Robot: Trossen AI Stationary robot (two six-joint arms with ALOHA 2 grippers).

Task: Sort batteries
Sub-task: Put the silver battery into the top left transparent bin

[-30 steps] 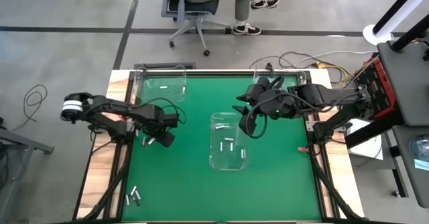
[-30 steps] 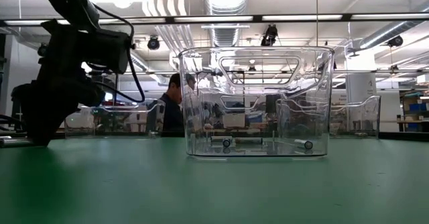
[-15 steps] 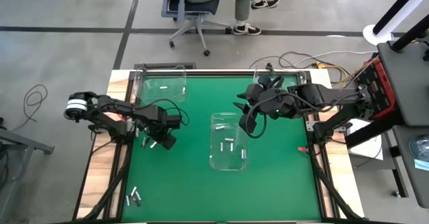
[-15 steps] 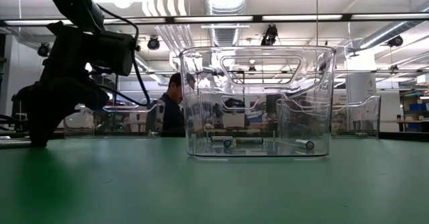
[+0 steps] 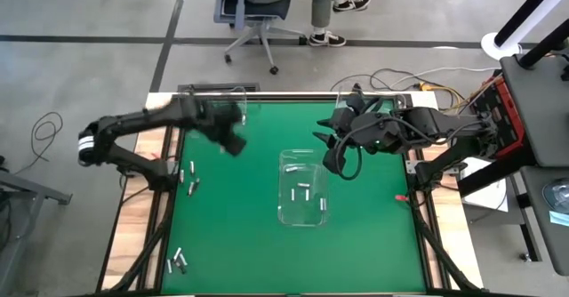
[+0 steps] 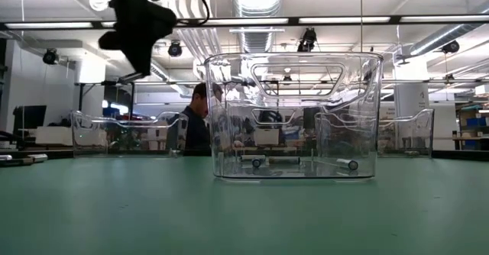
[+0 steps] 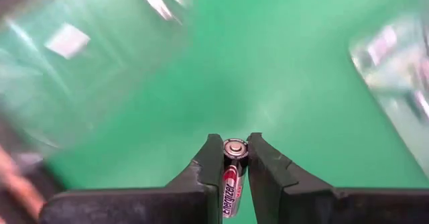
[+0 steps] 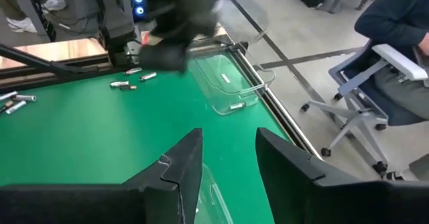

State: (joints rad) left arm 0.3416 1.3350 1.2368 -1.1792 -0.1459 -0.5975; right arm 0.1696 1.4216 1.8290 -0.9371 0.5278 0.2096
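My left gripper [image 5: 233, 142] hangs high over the green mat beside the far-left clear bin [image 5: 213, 115], shut on one battery [image 7: 231, 177]. It also shows up high in the low view [image 6: 141, 37]. Four loose batteries [image 5: 188, 180] lie on the mat's left side and four more [image 5: 178, 261] at the near left corner. The middle bin [image 5: 302, 210] holds four batteries [image 5: 300, 191]. My right gripper [image 8: 228, 160] stands open over the middle bin's far edge, holding nothing. My left gripper pinches the battery between its two fingers. The battery lies along the fingers, with its round end cap [image 7: 234, 147] showing at the fingertips. It is lifted clear of the mat.
A third clear bin [image 5: 342, 119] stands at the far right under the right arm. One battery [image 5: 216, 116] lies in the far-left bin. A person sits on an office chair [image 5: 253, 17] beyond the far edge. Bare green mat [image 5: 240, 235] lies in front of the middle bin.
My left gripper has risen from the mat by the loose batteries at the left and swung up toward the far edge and the right, carrying a battery. It now hangs beside the far-left bin. The other loose batteries have stayed on the mat.
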